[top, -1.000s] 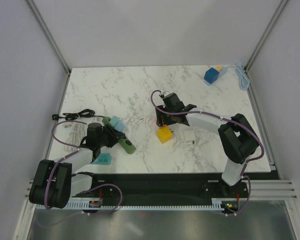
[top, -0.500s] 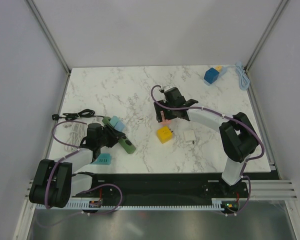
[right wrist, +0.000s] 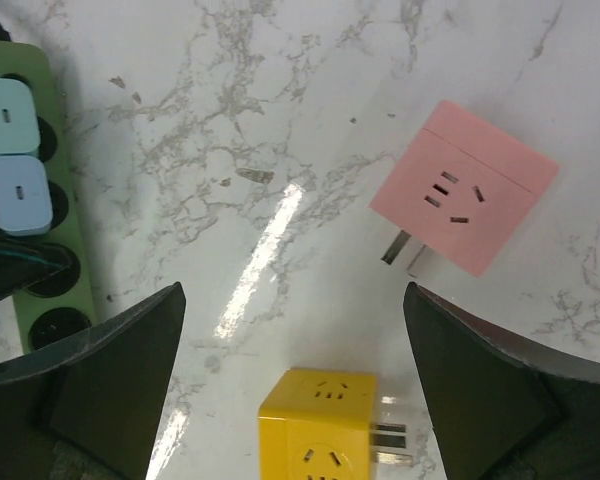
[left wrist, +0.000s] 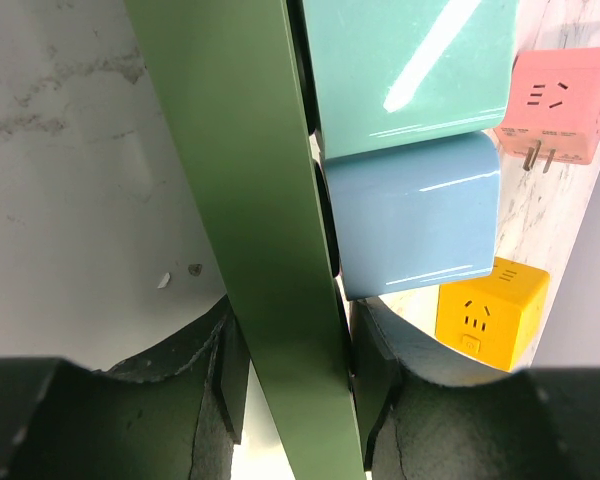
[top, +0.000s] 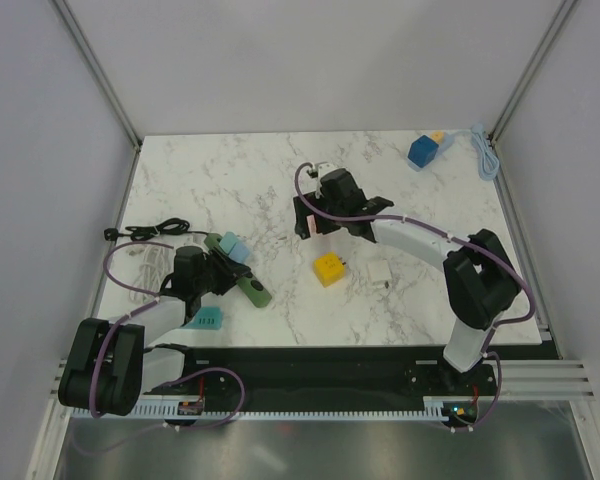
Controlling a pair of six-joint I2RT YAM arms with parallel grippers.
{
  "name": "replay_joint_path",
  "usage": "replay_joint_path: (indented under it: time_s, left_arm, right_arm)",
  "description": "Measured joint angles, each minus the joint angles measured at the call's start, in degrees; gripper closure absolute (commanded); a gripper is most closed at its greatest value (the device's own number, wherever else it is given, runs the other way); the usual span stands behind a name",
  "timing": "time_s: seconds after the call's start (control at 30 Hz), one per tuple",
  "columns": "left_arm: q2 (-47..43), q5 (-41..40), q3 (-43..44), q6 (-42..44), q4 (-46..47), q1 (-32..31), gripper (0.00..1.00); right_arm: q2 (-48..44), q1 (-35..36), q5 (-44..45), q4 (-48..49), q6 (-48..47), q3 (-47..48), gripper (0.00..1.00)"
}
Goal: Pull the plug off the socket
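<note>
The socket is a green power strip (left wrist: 250,200) lying at the left of the table (top: 252,288). A teal plug (left wrist: 405,70) and a light blue plug (left wrist: 415,215) sit side by side in it, both also in the right wrist view, teal (right wrist: 5,115) and blue (right wrist: 20,190). My left gripper (left wrist: 290,370) is shut on the strip's middle. My right gripper (right wrist: 292,330) hangs wide open above the table, with nothing between its fingers. Below it, apart from the strip, lie a pink cube plug (right wrist: 465,190) with bare prongs and a yellow cube plug (right wrist: 320,425).
A white cube (top: 380,273) lies right of the yellow cube (top: 329,268). A blue block (top: 424,150) and a pale blue cable (top: 485,150) are at the back right. Black (top: 145,232) and white (top: 155,262) cables lie at the left, and a small teal piece (top: 208,319) near the front edge.
My right gripper has opened, let go of the pink cube plug and drawn back and to the left, away from it. The left gripper and the strip have not moved.
</note>
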Motion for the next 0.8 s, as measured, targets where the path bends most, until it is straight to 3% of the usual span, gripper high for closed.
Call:
replay_joint_path:
  time_s: [0.33,0.63,0.7,0.8]
  left_arm:
    - [0.0,0.2,0.0,0.0,0.0,0.0,0.98]
    - [0.0,0.7,-0.4,0.0,0.6,0.2,0.98]
    - [0.0,0.7,-0.5,0.0,0.7,0.2,0.98]
    - [0.0,0.8,-0.5,0.0,0.7,0.2,0.98]
  right_arm:
    - [3.8,8.9,-5.6,8.5,6.1,5.6,0.05]
    - [14.4,13.2,-10.1,14.3,12.3,9.0,0.21]
    - [15.9,13.2,-10.7,14.8,12.9,9.0,0.33]
    - [17.4,13.1,-11.3,15.5,14.0,9.0,0.35]
